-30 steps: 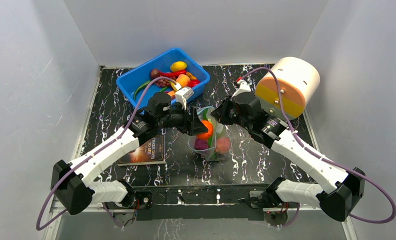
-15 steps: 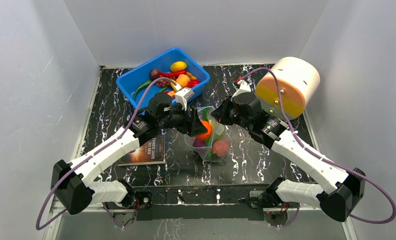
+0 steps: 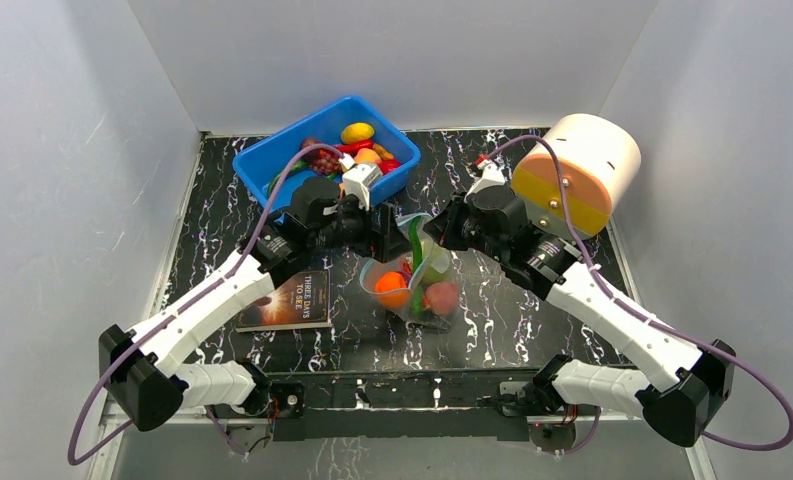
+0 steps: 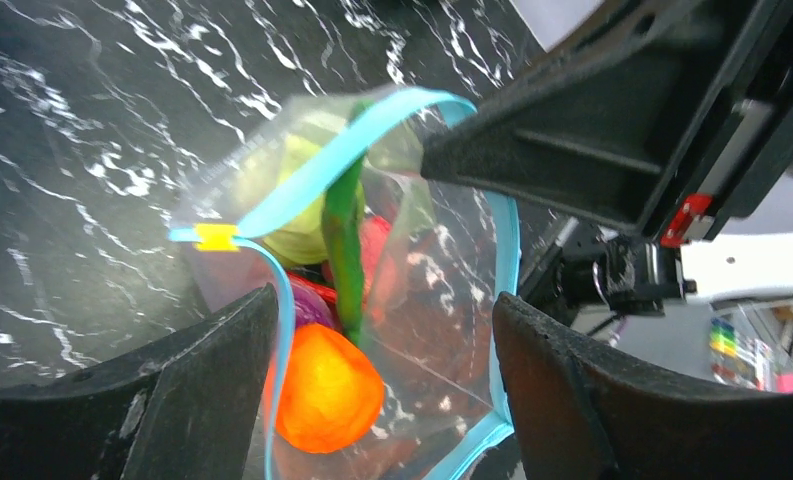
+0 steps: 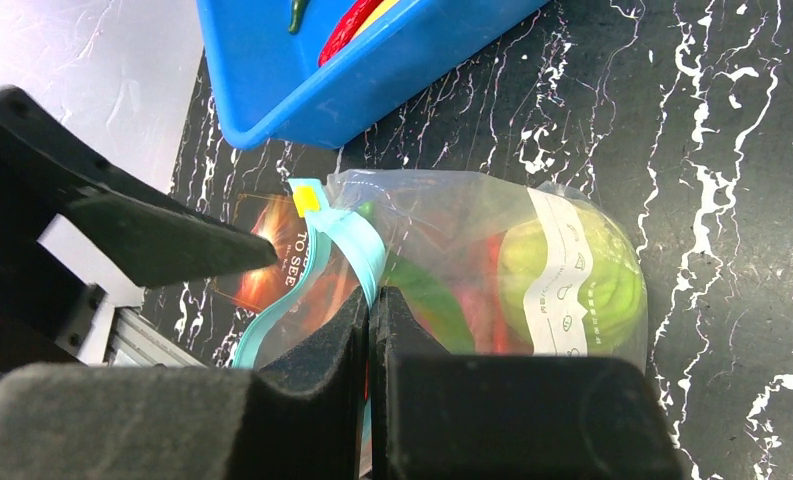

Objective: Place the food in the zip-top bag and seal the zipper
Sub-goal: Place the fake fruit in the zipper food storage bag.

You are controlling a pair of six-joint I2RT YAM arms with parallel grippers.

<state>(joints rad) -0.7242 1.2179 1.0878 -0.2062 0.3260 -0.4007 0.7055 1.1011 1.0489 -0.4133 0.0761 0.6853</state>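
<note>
The zip-top bag (image 3: 417, 290) stands mid-table with its mouth open. Inside it lie an orange (image 3: 392, 290), a peach (image 3: 440, 297), a green bean (image 4: 344, 250), a cabbage (image 5: 572, 270) and a purple piece. My left gripper (image 3: 387, 238) hovers open just over the mouth, empty; in the left wrist view the left gripper (image 4: 384, 297) straddles the orange (image 4: 322, 390). My right gripper (image 5: 369, 295) is shut on the zipper (image 5: 357, 245) strip, holding up the mouth's right edge. In the top view the right gripper (image 3: 440, 240) sits at the bag's far right.
A blue bin (image 3: 262, 165) with more toy food (image 3: 357, 133) sits at the back left, close behind the left gripper. A book (image 3: 297, 298) lies left of the bag. A white-and-orange cylinder (image 3: 577, 170) stands at the back right.
The left gripper opened and drew back toward the bin. The orange it held dropped into the bag. The right gripper kept its hold on the zipper edge.
</note>
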